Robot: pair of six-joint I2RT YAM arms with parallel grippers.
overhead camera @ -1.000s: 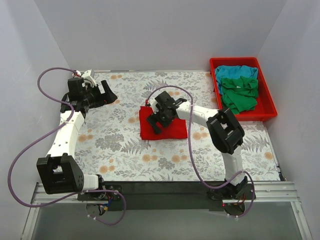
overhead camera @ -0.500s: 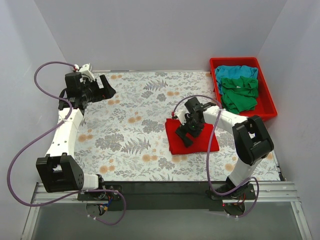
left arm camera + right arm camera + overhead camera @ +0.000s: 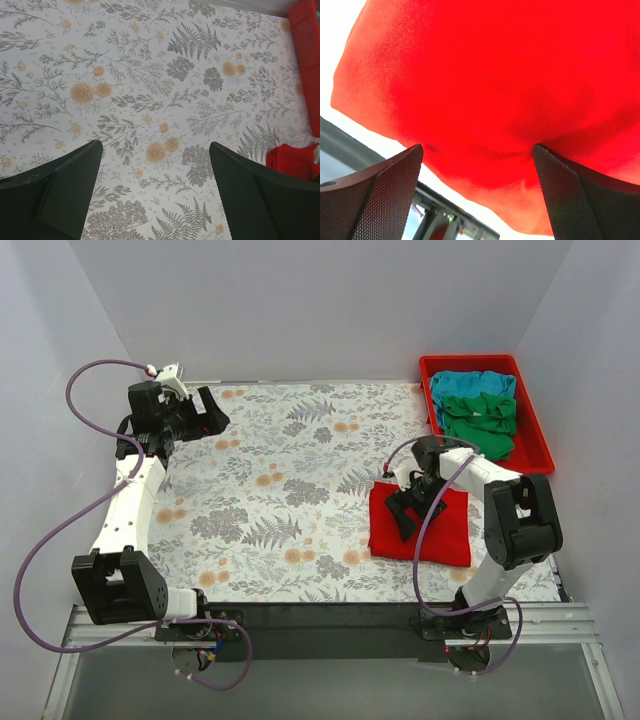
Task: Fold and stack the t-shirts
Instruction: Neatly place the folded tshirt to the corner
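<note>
The bright red t-shirt lies folded in a flat rectangle on the floral table, right of centre and near the front. My right gripper rests on its left part with the jaws wide open; in the right wrist view the red cloth fills the space between and beyond my fingers. The dark green t-shirt and the turquoise t-shirt lie crumpled in the red tray. My left gripper is open and empty, raised over the far left of the table.
The red tray stands at the far right corner, against the right wall. White walls close the table at the back and on both sides. The left wrist view shows the floral cloth, a corner of the red shirt and the tray's edge.
My right gripper has slid the folded red shirt from the middle of the table to the right and a little nearer. The left arm has barely moved.
</note>
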